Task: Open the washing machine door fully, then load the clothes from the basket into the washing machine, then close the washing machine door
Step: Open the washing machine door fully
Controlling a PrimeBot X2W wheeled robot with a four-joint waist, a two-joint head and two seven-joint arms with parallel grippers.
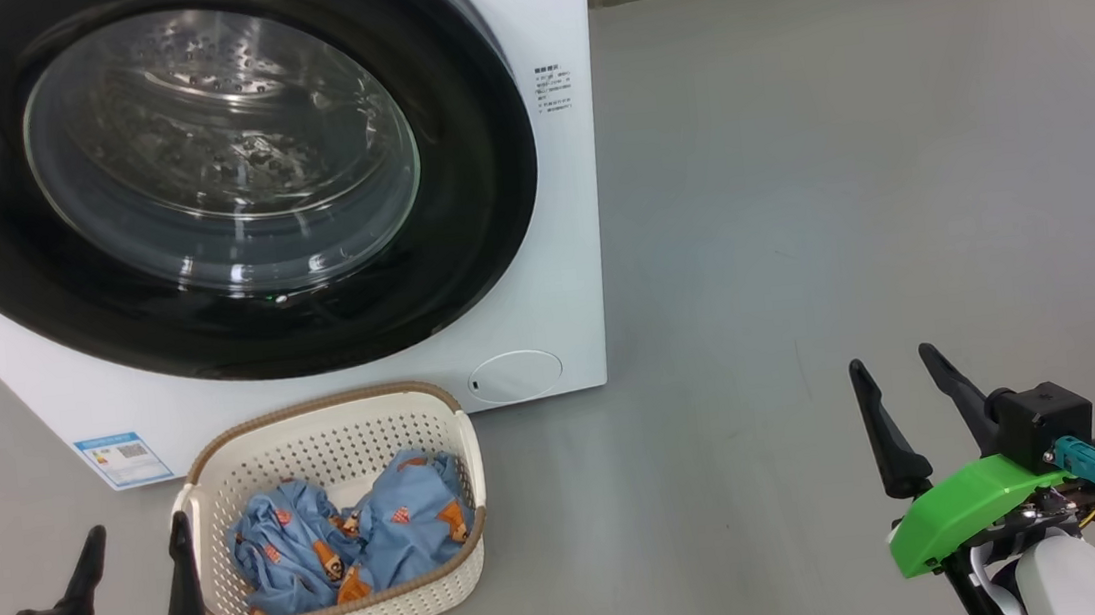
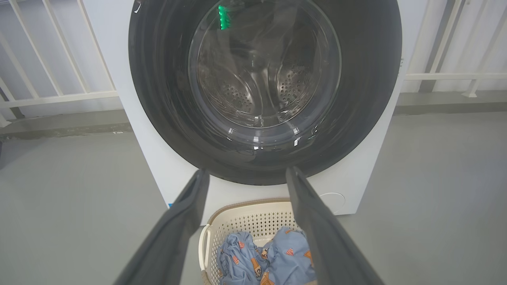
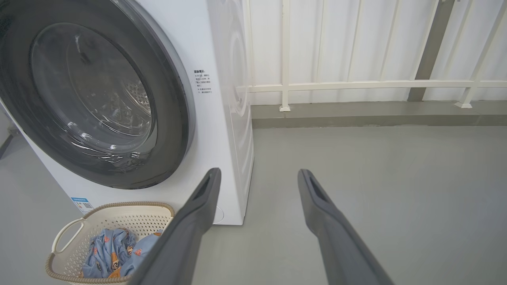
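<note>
Left fingers (image 1: 180,584) and right fingers (image 1: 887,446) are spread and empty. The washing machine door (image 1: 462,205) looks heavy and slippery; maybe pull its rim.

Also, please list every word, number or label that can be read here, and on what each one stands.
On the washing machine front, right of the washing machine door: small dark print in several short lines, too small to read.
At its lower left corner: blue label sticker with a code square, print too blurred to read.
I can read no other text.
</note>
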